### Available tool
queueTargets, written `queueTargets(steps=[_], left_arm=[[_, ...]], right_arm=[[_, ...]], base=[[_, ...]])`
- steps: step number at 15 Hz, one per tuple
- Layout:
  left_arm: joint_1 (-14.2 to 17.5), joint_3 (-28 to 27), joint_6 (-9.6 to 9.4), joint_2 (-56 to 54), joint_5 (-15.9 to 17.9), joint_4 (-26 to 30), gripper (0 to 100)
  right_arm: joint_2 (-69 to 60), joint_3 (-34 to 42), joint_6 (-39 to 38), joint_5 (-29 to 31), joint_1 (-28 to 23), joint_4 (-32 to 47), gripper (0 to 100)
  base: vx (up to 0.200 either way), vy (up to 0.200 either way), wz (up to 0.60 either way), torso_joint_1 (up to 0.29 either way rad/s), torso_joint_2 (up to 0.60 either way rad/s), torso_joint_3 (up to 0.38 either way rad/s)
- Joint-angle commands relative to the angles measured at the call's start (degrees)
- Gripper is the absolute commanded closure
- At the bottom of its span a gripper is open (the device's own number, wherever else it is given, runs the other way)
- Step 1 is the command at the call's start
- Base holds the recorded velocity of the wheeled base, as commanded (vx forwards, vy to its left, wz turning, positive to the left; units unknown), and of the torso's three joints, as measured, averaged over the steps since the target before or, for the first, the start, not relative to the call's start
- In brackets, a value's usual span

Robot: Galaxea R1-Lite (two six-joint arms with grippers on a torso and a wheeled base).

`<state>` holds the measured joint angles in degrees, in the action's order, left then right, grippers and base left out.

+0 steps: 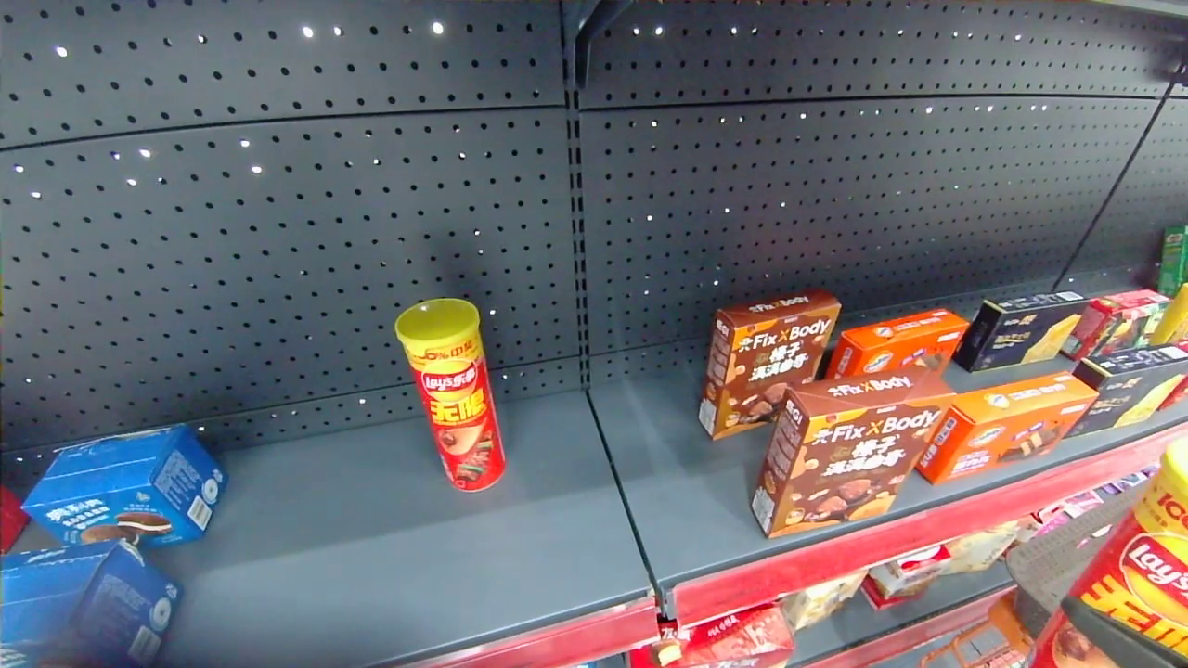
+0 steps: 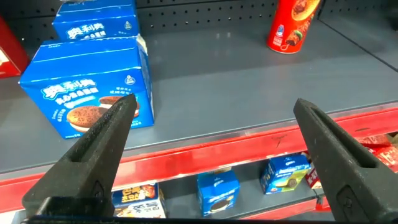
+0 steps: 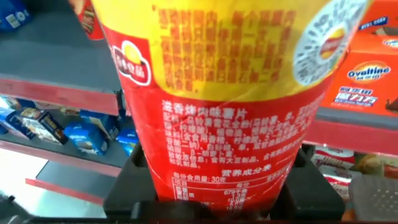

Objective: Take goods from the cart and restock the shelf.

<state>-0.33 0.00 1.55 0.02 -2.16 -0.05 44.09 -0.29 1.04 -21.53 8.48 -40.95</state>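
- Gripping a red and yellow chip can (image 3: 224,93), the right gripper (image 3: 221,186) is holding it out in front of the shelf (image 1: 371,547), toward the right end. Its jaws are clamped on the can's lower part, one on each side.
- A second can (image 1: 452,394) of the same kind is standing upright on the shelf with its yellow lid on. It is sitting close to the perforated back panel (image 1: 278,213), just left of the seam between the two shelf boards.
- The left gripper (image 2: 211,155) is hovering low before the shelf's red front edge, with its jaws spread wide apart and nothing between them.
- Two blue cookie boxes (image 1: 125,487) are sitting at the left end of the shelf, one behind the other. Both are well apart from the standing can.
- Two brown boxes (image 1: 849,450) are standing on the right board, one in front of the other. Orange boxes (image 1: 1007,427) are lying just beside them, and dark boxes (image 1: 1021,329) are lying farther right.
- More packets are lying on the lower shelf (image 2: 249,205), small blue boxes among them.
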Motion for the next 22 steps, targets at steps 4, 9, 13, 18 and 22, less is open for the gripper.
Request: queueTargets(steps=[4, 9, 13, 18, 22], left_arm=[[-0.02, 0.00, 0.03, -0.02, -0.04, 0.05, 0], [-0.02, 0.00, 0.03, -0.02, -0.04, -0.04, 0], [-0.02, 0.00, 0.03, -0.02, -0.04, -0.04, 0], [-0.02, 0.00, -0.41, -0.02, 0.22, 0.05, 0], [-0.02, 0.00, -0.32, -0.02, 0.31, 0.05, 0]], right_arm=[[-13.60, -2.08, -0.16, -0.09, 3.12, 11.07, 100], [-17.81, -6.65, -2.97, 1.31, 2.24, 19.68, 100], [-14.12, -7.44, -2.88, 2.90, 1.97, 19.59, 100], [-9.11, -10.08, -2.71, 7.47, 1.62, 20.03, 100], [-7.18, -13.95, -2.71, 11.60, 1.62, 25.22, 100]], base=[[0.000, 0.000, 0.00, 0.000, 0.00, 0.000], [0.000, 0.000, 0.00, 0.000, 0.00, 0.000], [0.000, 0.000, 0.00, 0.000, 0.00, 0.000], [0.000, 0.000, 0.00, 0.000, 0.00, 0.000], [0.000, 0.000, 0.00, 0.000, 0.00, 0.000]])
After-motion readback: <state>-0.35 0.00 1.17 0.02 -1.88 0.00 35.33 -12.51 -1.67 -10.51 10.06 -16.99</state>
